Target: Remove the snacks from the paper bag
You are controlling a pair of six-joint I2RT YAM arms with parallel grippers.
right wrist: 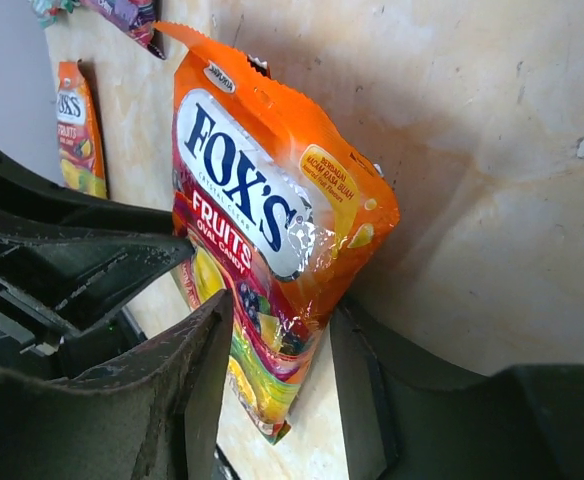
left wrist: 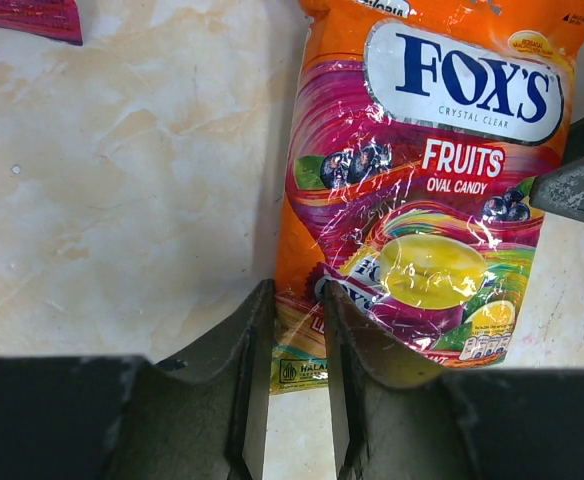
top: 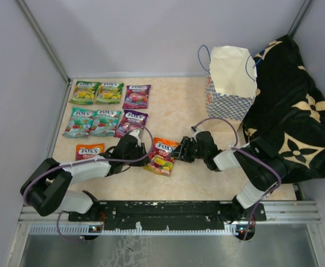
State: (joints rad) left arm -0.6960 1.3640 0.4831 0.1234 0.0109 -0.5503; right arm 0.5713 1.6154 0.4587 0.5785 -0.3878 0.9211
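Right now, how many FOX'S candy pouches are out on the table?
8 pouches. Back row: two green-yellow, one purple. Middle row: two teal, one purple. Front: orange at left, orange nearer centre. More may be hidden in the paper bag.

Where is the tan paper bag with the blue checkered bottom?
In the top view, the cream-tan paper bag stands far back on the right, beside the black flowered cloth.

Filmed from one high spot and two wrists.
Looked steeply down from behind over the whole table point(top: 173, 105); sat low and close on both wrists, facing one orange pouch point(top: 162, 156) point(left wrist: 422, 200) point(right wrist: 262, 230) from opposite sides, shared with the overhead.
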